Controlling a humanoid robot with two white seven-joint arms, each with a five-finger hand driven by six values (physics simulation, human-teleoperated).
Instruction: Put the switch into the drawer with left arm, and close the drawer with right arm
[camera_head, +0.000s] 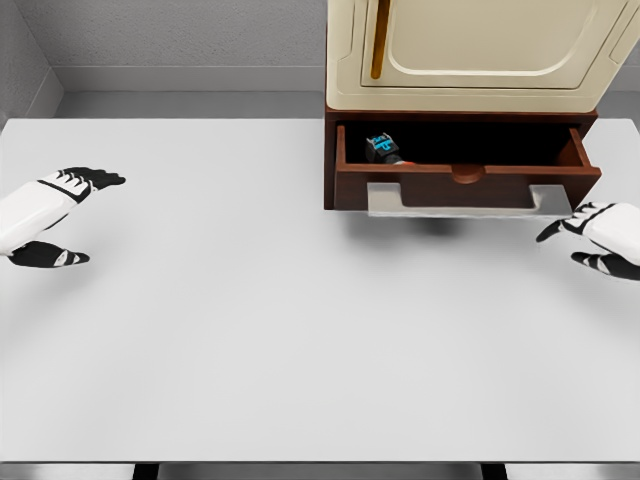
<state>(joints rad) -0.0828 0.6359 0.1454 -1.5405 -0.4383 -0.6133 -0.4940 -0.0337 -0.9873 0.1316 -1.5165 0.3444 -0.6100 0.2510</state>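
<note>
Both hands hang loose-fingered and grasp nothing, the left hand (62, 215) at one edge of the surface (260, 330), the right hand (598, 238) near the drawer (465, 185). A small black switch (383, 148) with cyan markings already lies inside, at its left. The drawer looks like rigid, glossy brown wood with a rounded notch (466, 176); pushing flat on its broad front should suit.

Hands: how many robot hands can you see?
2. The left hand is at the table's left edge. The right hand is at the right edge, near the open drawer.
</note>
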